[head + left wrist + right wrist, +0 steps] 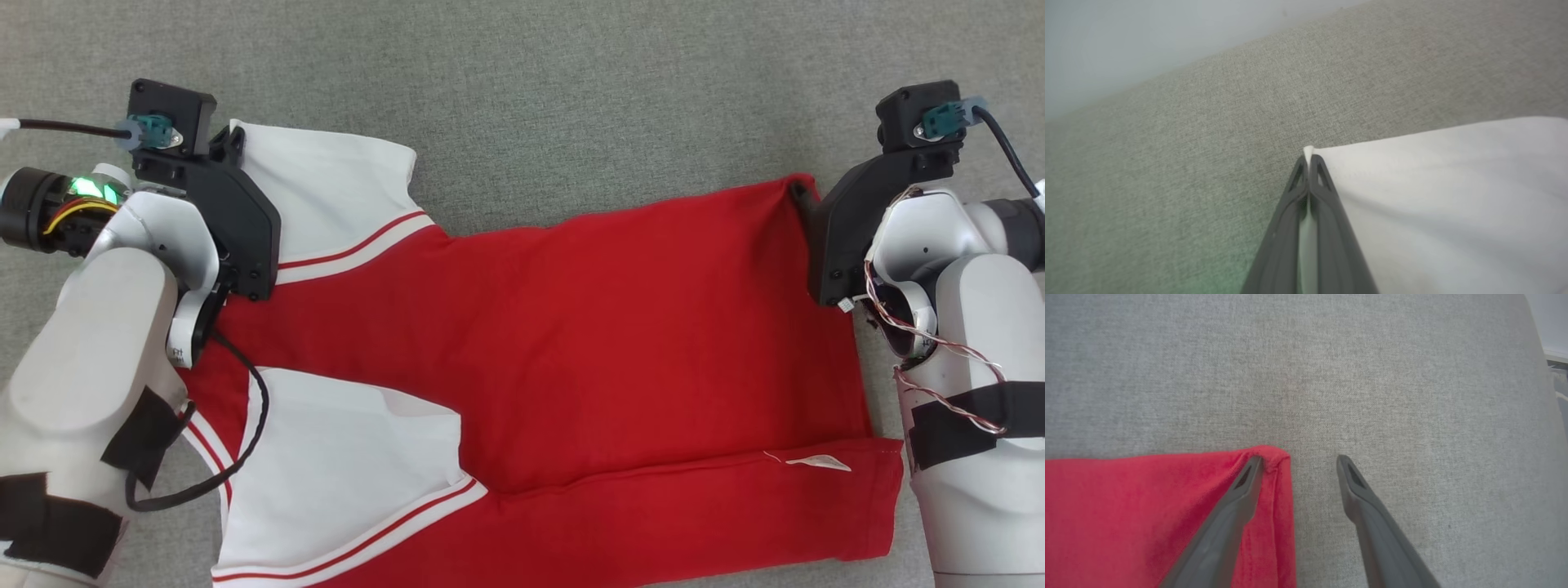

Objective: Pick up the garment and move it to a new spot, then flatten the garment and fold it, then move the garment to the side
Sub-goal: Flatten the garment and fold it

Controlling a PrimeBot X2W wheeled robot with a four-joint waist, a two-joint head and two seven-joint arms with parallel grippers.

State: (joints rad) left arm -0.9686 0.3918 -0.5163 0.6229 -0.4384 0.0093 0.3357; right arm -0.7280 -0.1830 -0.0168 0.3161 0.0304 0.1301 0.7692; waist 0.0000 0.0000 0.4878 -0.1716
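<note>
The garment [531, 327], a red shirt with white sleeves trimmed in red stripes, lies spread on the grey cloth surface, its lower part folded over. My left gripper [1308, 161] is shut on the corner of the far white sleeve [1433, 196], and a sliver of white cloth shows between its fingers. In the head view this gripper [230, 140] sits at the sleeve's far left corner. My right gripper [1298, 459] stands open at the red hem corner [1274, 457], one finger on the cloth and the other on the bare surface. It [802, 194] meets the garment's far right corner.
The grey woven surface [522, 98] extends beyond the garment on the far side. A pale wall or edge [1106, 49] shows past it in the left wrist view. A white label [816, 462] lies on the folded hem.
</note>
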